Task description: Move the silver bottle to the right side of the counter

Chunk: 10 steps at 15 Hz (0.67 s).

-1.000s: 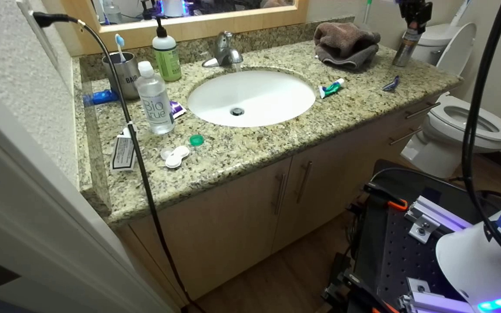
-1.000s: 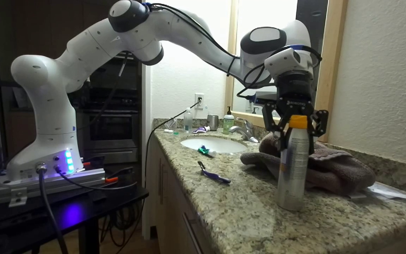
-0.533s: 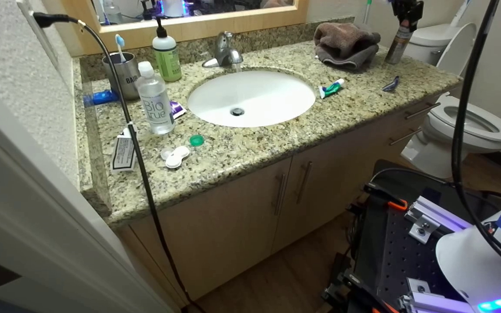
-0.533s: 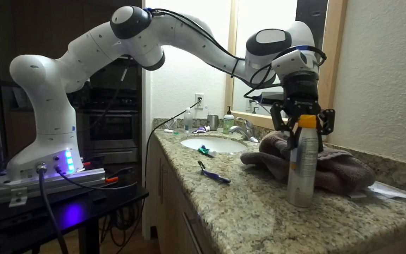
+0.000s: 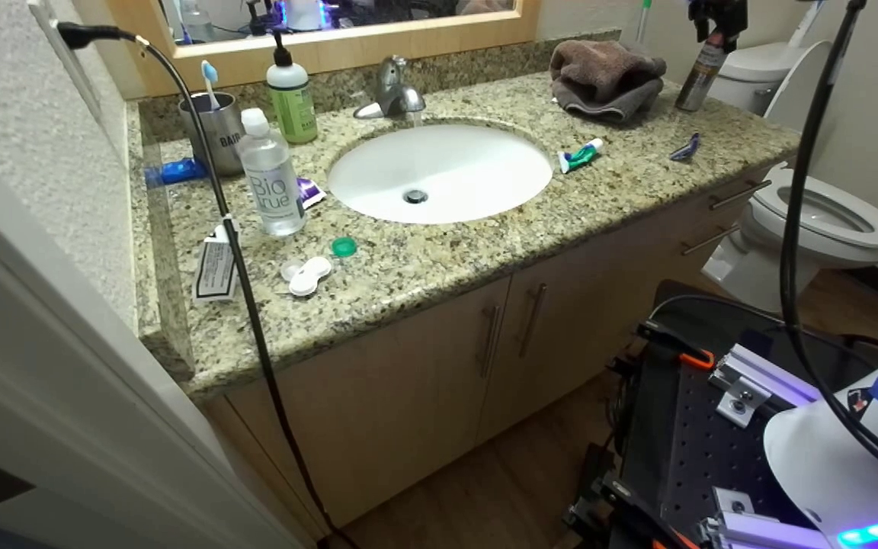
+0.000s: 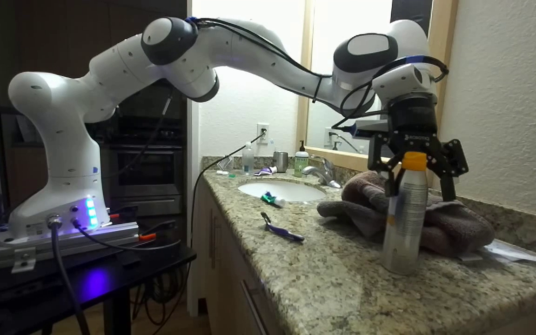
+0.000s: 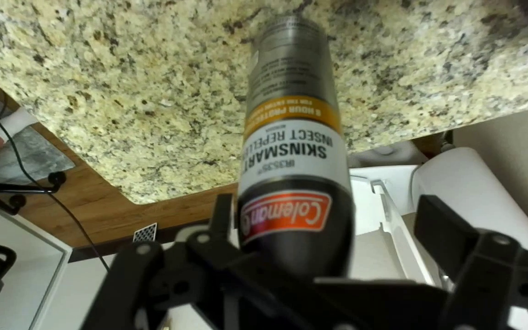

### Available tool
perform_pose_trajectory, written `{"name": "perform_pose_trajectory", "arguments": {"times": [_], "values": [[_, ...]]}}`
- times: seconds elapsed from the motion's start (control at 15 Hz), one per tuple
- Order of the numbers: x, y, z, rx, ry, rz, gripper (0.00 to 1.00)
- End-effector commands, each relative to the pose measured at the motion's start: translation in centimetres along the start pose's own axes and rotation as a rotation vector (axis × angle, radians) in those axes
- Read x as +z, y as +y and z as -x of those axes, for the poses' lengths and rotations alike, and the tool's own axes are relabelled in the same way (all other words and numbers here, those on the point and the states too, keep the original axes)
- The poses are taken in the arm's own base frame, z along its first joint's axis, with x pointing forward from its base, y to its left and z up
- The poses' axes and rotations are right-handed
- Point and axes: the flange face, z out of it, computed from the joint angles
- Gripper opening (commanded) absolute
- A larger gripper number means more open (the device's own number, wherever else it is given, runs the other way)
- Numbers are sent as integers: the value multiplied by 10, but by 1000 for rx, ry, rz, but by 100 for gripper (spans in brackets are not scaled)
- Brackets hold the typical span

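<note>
In a bathroom, a speckled granite surface (image 5: 424, 255) runs past a white sink (image 5: 485, 171) toward a toilet (image 5: 850, 242). The silver bottle (image 5: 702, 76) is at the toilet end, which is the right end in an exterior view, and its base appears to rest on the granite. It looks slightly off vertical in both exterior views; whether that is a real lean or the lens, I cannot tell. The end effector (image 6: 419, 195) hangs around its upper part with the jaws spread wide: in the wrist view one is just beside the bottle, contact uncertain, and the opposite one is well apart, so nothing is gripped.

Judging by this, the main work looks done: the bottle seems to be on the side the task asks for, and let go. What is probably left is backing the end effector off without the nearer jaw catching the bottle and tipping it.

A brown towel (image 6: 458, 228) lies close behind the bottle in an exterior view. A razor (image 6: 283, 230) and a green toothpaste tube (image 5: 580, 155) lie toward the sink. Past the sink stand a clear bottle (image 5: 271, 183) and a green soap dispenser (image 5: 294, 107), neither needed here.
</note>
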Motion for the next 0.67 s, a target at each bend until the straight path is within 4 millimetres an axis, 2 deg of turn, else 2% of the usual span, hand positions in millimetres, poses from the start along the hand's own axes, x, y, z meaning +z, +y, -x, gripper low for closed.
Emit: {"name": "perform_pose_trajectory", "arguments": {"times": [0.0, 0.07, 0.13, 0.27, 0.6], "values": [[-59, -2, 24, -66, -62, -45, 100], [-72, -1, 32, -106, -93, -60, 100], [-101, 1, 45, -163, -123, -88, 100], [-145, 8, 59, -245, -160, -137, 100], [-257, 42, 77, -452, -221, -305, 100]]}}
